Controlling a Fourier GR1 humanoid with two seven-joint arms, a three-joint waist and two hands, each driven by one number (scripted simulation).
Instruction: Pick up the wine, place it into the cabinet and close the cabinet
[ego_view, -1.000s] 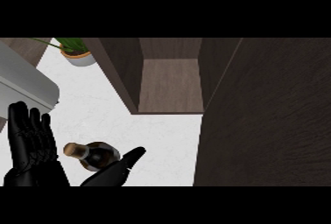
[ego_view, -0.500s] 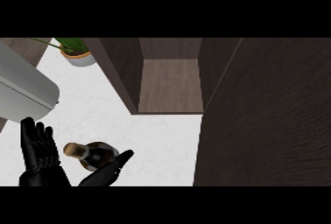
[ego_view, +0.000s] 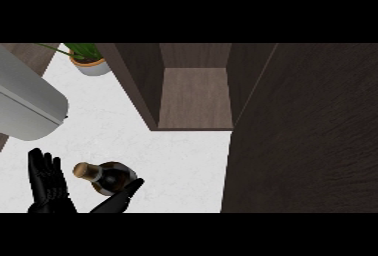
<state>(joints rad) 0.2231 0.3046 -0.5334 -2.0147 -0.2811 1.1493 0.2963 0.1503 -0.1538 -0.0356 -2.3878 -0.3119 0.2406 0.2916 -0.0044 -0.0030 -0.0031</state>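
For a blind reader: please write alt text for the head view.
A black hand opens around a dark wine bottle on the white counter, before an open cabinet. A potted plant stands behind.

Single head view, steeply down on counter (ego_view: 184, 150), open cabinet (ego_view: 196, 95) ahead.

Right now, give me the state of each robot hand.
Left robot hand: open, fingers straight, wine bottle between fingers and thumb, not gripped.
Right robot hand: not in view.
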